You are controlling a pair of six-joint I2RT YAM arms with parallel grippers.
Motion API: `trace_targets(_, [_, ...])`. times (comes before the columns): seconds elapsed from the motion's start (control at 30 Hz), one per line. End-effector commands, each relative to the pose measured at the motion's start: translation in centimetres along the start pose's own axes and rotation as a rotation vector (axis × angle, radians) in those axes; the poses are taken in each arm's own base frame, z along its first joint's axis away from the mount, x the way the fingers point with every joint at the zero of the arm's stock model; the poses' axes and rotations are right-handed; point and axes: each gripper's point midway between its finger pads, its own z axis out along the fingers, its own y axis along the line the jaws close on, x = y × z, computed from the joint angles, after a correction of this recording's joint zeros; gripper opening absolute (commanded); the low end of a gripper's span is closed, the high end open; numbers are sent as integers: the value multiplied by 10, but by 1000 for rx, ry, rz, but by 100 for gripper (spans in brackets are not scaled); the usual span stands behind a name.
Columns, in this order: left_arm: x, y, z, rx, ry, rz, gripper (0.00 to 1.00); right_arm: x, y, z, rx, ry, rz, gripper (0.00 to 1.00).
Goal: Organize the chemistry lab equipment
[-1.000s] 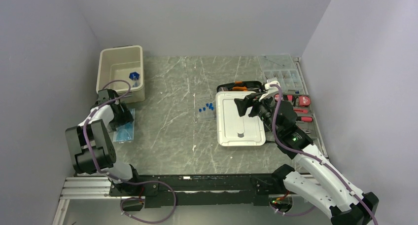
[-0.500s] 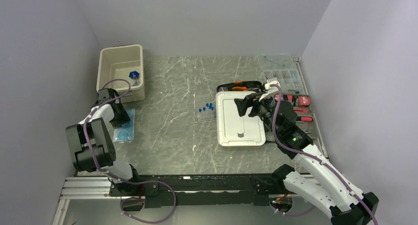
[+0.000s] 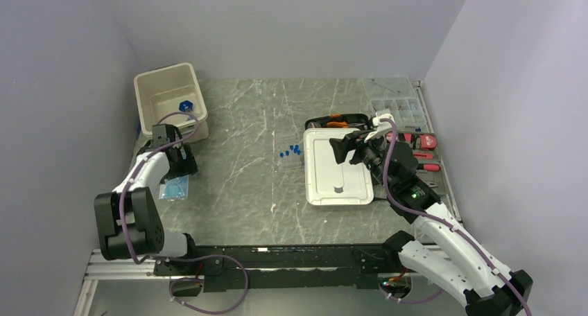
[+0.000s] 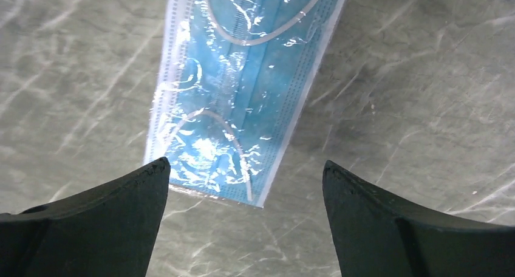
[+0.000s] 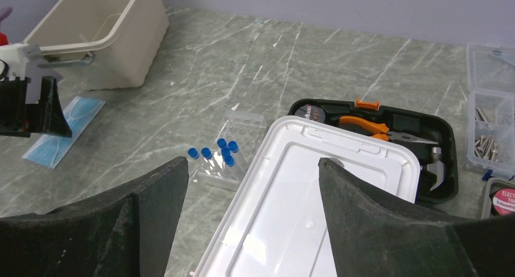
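Flat on the surface [image 3: 243, 122] at the near left, nearer than the beige bin [image 3: 170, 94]: a packet [image 4: 243, 88], a blue mask sealed in clear film. Over one end of it, the left claw [image 4: 246, 167], spread wide and grasping nothing, apparently not touching the film. Likely very light, limp and slick, judging by the glare off the wrapper, so apt to slide or crumple. Best pinched across a short end or along a long edge, low to the surface, rather than pressed in the middle. Toward the middle, a cluster of small blue caps [image 5: 218, 150] on clear vials, lying at a flat clear rack [image 5: 246, 126], just left of a white lid [image 5: 316, 192]. Probably light, hard and quick to roll or scatter, so better taken one at a time by the cap. Above that lid, the right claw [image 5: 250, 161], released too, empty. In the bin, one dark blue piece [image 3: 186, 106], too small to name. Beyond the lid, a black tool case [image 5: 376, 128]; at the far right, a clear parts box [image 5: 492, 107]. Under it all, grey stone-look surface streaked with white, smooth, probably offering nothing to brace a thin packet against. Around it, plain pale walls at left, far side and right.
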Motion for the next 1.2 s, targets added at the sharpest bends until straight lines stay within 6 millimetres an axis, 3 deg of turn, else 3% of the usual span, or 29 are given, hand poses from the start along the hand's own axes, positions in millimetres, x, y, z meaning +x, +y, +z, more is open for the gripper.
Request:
trace_targets(0.0, [-8, 9, -21, -89, -99, 67, 99, -13, 0, -4, 0, -50, 7, 80])
trace_targets(0.1, [-6, 2, -34, -97, -142, 55, 99, -15, 1, -6, -5, -62, 12, 82])
trace_targets(0.2, [9, -6, -40, -81, -132, 10, 99, -17, 2, -8, -10, -68, 13, 82])
trace_targets(0.37, [43, -8, -31, -96, -33, -58, 100, -21, 1, -12, -11, -84, 15, 83])
trace_targets(0.6, [47, 14, -11, -92, 84, -153, 100, -28, 2, -19, -13, -115, 21, 84])
trace_targets(0.93, [47, 17, 13, -82, 176, -135, 99, -30, 0, -23, -7, -128, 24, 85])
trace_targets(1.0, [49, 17, 15, -79, 190, -137, 94, -31, 0, -23, -3, -131, 25, 85])
trace_targets(1.17, [53, 14, 16, -61, 197, -141, 69, -31, -2, -23, 4, -134, 27, 85])
